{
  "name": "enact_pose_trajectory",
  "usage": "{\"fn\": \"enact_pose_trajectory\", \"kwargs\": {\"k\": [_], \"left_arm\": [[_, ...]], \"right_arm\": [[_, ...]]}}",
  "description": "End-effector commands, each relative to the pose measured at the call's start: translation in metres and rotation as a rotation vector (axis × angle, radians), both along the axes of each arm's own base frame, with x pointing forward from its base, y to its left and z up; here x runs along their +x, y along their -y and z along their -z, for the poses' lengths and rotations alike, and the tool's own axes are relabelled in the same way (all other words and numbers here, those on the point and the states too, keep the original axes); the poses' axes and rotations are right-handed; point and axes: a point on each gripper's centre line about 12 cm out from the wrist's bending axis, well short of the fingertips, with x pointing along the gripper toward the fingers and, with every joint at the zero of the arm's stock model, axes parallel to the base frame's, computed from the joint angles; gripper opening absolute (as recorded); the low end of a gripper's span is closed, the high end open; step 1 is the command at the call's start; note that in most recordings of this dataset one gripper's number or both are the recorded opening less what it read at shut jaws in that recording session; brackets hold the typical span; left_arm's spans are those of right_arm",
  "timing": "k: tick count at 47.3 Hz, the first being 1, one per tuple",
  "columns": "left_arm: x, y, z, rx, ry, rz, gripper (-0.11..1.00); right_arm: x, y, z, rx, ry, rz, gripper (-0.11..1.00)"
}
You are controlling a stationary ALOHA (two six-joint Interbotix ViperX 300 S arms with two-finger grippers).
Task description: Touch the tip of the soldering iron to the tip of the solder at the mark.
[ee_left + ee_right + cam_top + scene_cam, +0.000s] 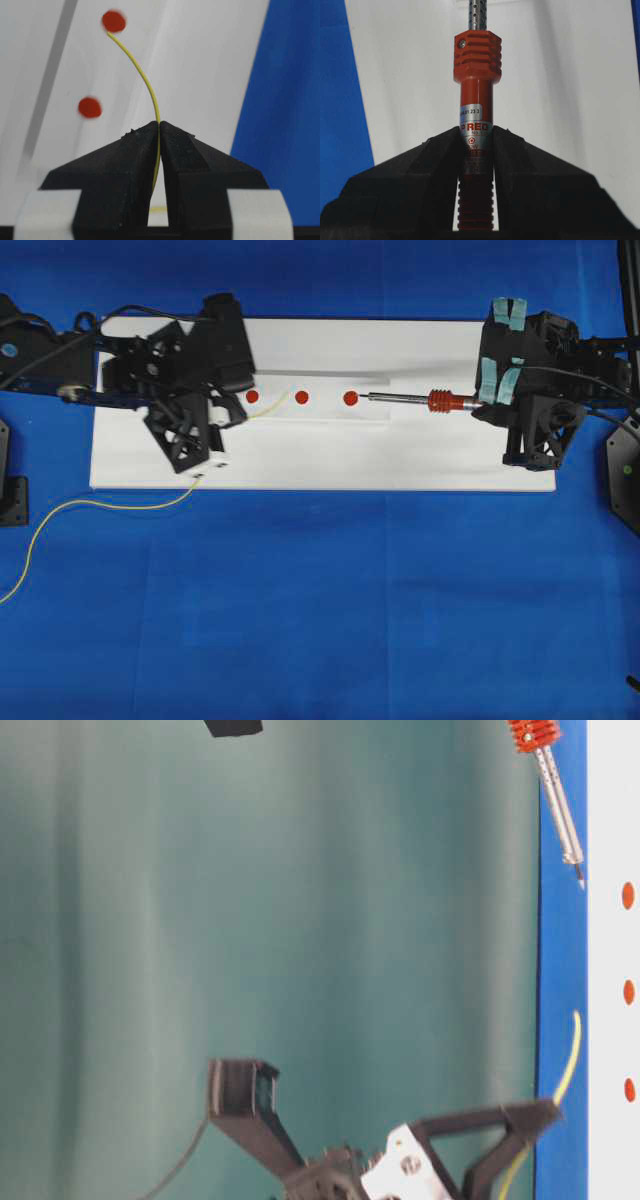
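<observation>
Our right fingers clench the soldering iron; left gripper pinches the solder. On the blue cloth lies a white board; the iron lies lengthwise along it, tip toward its nearest red dot.

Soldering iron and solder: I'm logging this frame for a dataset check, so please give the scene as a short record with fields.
surface: white board on blue cloth
marks: three red dots in a row
left gripper: shut on the solder, its tip near a dot
right gripper: shut on the soldering iron
iron tip: beside the rightmost dot in the overhead view, apart from the solder
</observation>
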Motion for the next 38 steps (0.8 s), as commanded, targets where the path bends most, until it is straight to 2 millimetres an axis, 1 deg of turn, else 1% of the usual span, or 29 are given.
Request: {"fn": "enact_pose_trajectory", "kwargs": {"k": [1, 8, 12, 17, 23, 28, 38], "left_arm": [[0.02, 0.001, -0.018, 0.008, 0.061, 0.008, 0.02], [0.041, -0.001, -0.014, 0.007, 0.053, 0.008, 0.02], [0.05, -0.004, -0.014, 0.007, 0.056, 0.004, 0.02], [0.059, -0.008, -0.009, 0.007, 0.053, -0.002, 0.02], [0.07, -0.009, 0.002, 0.005, 0.035, -0.002, 0.02], [0.075, -0.01, 0.007, 0.003, 0.026, -0.003, 0.02], [0.075, -0.009, 0.013, 0.001, 0.012, -0.003, 0.02]], "right_arm": [[0.003, 0.001, -0.005, -0.008, 0.022, -0.001, 0.06], [0.003, 0.001, -0.005, -0.008, 0.019, 0.0, 0.06], [0.003, 0.001, -0.005, -0.009, 0.019, -0.002, 0.06], [0.003, 0.001, -0.005, -0.008, 0.019, 0.0, 0.06], [0.003, 0.002, -0.003, -0.017, 0.013, -0.005, 0.07], [0.003, 0.002, -0.002, -0.018, 0.011, -0.006, 0.06], [0.002, 0.002, 0.001, -0.018, -0.002, -0.006, 0.06]]}}
